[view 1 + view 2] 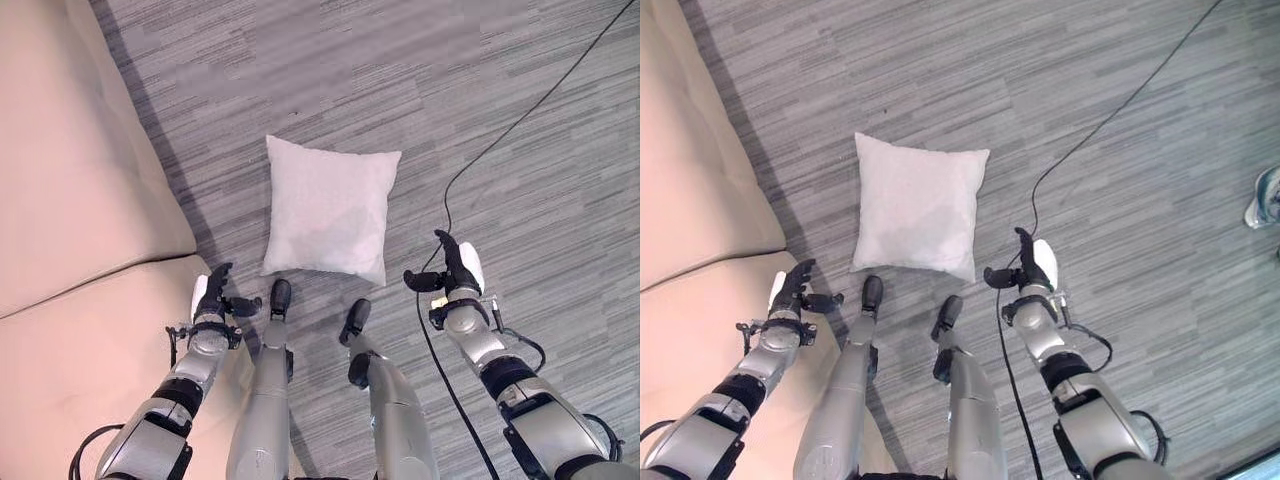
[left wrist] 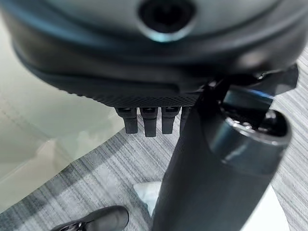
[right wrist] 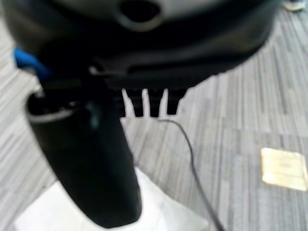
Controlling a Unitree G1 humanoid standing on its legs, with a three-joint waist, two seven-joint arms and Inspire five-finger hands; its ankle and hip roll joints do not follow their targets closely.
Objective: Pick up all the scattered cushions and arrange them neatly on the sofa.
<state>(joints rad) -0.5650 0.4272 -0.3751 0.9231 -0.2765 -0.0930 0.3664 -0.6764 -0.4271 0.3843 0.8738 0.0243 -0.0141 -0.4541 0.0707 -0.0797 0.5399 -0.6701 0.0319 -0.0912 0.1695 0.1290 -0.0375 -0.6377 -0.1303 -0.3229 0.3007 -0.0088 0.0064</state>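
Grey striped carpet floor (image 1: 520,120), beige sofa (image 1: 70,180) at robot's left. Both hands empty, fingers relaxed apart: left hand (image 1: 213,296) over sofa edge, right hand (image 1: 452,268) above floor. White cushion (image 1: 328,208) flat on floor between them, untouched. You bring both hands down on opposite edges, then clamp evenly.

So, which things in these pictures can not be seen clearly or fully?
- Sofa: cut off by the left edge in both eye views, so any cushions already on it cannot be seen.
- Grey object: cut by the right edge of the right eye view; what it is cannot be told.
- White cushion: in both wrist views, each hand's thumb covers much of it.
- Pale flat patch: blurred, unidentifiable.
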